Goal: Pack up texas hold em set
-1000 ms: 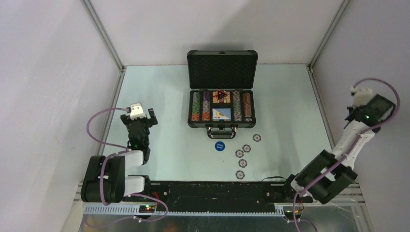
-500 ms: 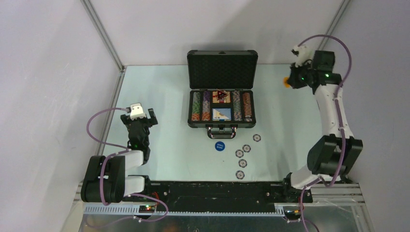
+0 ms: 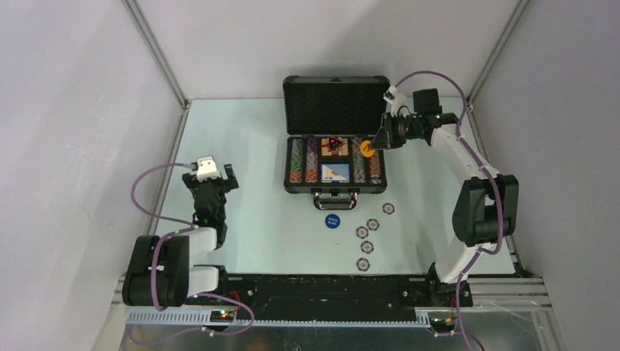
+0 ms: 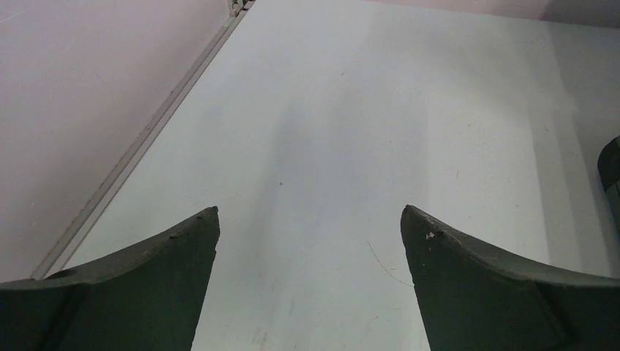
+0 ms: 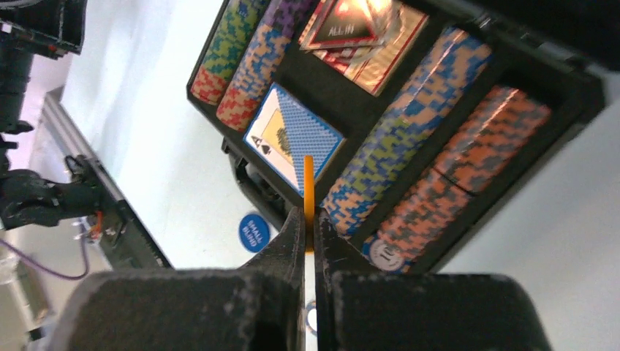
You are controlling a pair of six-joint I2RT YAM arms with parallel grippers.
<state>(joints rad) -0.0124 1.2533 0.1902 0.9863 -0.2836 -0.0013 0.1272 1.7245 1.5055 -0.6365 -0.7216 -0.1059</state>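
**Right gripper (image 5: 308, 219) clamped edge-on on the orange button (image 5: 308, 183).**
The disc hung upright at frame centre, over the chip rows (image 5: 431, 110) of the briefcase (image 3: 335, 95); the left gripper (image 4: 310, 234), jaws apart, lay farther off.

The briefcase (image 3: 307, 134) has dimpled, matt black foam lining (image 3: 335, 106) in its lid, a glossy, reflective triangular marker (image 5: 345, 29) inside it, and a smooth, matt pale table (image 3: 248, 219) beneath it.

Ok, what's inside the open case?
Four rows of striped chips, a blue card pack, and a triangular marker lying on a red box. The right gripper, holding an orange disc, hides part of the right-hand rows from above; whatever lies under the chips is covered.
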